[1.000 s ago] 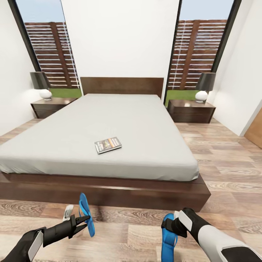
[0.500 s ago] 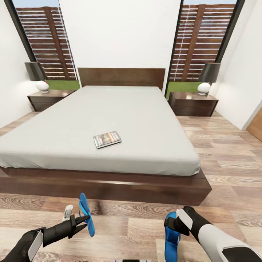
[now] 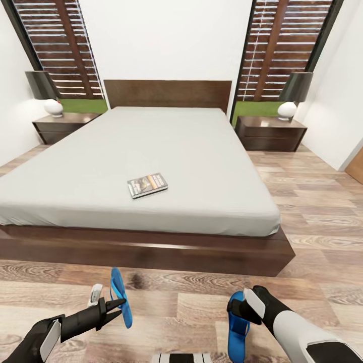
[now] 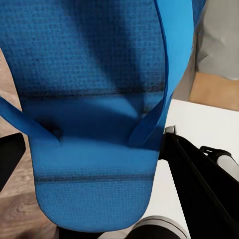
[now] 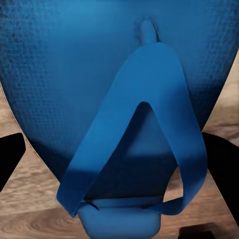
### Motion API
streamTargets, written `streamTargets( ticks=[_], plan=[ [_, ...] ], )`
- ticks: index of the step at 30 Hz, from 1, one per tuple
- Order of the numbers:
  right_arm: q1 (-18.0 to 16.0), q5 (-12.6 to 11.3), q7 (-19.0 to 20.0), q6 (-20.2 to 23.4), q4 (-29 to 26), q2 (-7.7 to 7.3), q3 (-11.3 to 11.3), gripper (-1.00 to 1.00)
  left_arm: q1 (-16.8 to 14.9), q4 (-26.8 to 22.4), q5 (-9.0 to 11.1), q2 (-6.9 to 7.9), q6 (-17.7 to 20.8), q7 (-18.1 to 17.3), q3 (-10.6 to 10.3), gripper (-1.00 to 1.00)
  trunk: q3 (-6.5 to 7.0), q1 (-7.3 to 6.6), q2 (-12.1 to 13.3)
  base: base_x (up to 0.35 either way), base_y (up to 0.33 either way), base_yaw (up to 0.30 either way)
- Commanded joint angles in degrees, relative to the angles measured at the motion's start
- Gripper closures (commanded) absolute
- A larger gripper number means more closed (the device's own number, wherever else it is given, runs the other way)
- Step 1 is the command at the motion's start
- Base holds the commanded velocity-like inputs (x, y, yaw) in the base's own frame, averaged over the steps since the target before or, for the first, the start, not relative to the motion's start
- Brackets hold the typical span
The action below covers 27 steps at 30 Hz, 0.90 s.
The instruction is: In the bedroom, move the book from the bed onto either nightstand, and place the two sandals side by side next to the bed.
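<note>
— Left of the middle wall (image 3: 166, 40)?
— Dark-shaded lamp (image 3: 43, 88); slatted fence (image 3: 60, 45) behind, strip of grass (image 3: 83, 105) below.
— Right of the wall?
— Second lamp (image 3: 296, 86), more fence, more grass. Farther right, sliver of brown door (image 3: 357, 169).

Big low bed (image 3: 101, 171) with a plain light-grey mattress on a dark brown platform frame, sitting on the wood-plank floor (image 3: 312, 222). Lying flat on the mattress is one small paperback book (image 3: 147, 185), toward the foot end of the bed. A dark nightstand (image 3: 270, 132) stands on the floor either side of the headboard, each with a lamp (image 3: 295, 101) on top.
</note>
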Motion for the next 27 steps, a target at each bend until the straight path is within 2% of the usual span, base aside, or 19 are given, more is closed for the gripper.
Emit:
streamTargets(
  ticks=[1, 5, 16, 20, 23, 27],
  plan=[
    [0.00, -0.64, -0.47, -0.65, -0.14, -0.02, 0.43, 1.00, -0.03, 0.01, 0.16, 0.00, 0.31, -0.16, 0.08, 1.00, -0.27, 0.01, -0.03, 0.000, 0.000, 0.000],
    [0.00, -0.69, -0.56, -2.85, -0.14, -0.01, 0.33, 1.00, -0.03, 0.01, 0.14, -0.01, 0.25, -0.16, 0.08, 1.00, -1.16, 0.11, -0.09, 0.000, 0.000, 0.000],
    [0.01, -0.65, -0.58, -3.22, -2.47, 0.02, 0.33, 1.00, -0.03, 0.01, 0.14, -0.01, 0.24, -0.16, 0.09, 1.00, -3.60, 0.40, -0.24, 0.000, 0.000, 0.000],
    [0.18, -0.63, -0.62, -1.84, -3.02, 0.07, 0.34, 1.00, -0.03, 0.01, 0.14, -0.01, 0.18, -0.16, 0.09, 1.00, -4.48, 0.50, -0.29, 0.000, 0.000, 0.000],
    [0.24, -0.63, -0.66, 1.59, -4.01, 0.02, 0.35, 1.00, -0.03, 0.01, 0.14, -0.01, 0.04, -0.16, 0.09, 1.00, -4.48, 0.50, -0.29, 0.000, 0.000, 0.000],
    [0.26, -0.63, -0.66, 3.87, -4.57, 0.03, 0.35, 1.00, -0.03, 0.01, 0.15, -0.01, -0.07, -0.16, 0.09, 1.00, -4.48, 0.50, -0.29, 0.000, 0.000, 0.000]
  ],
)
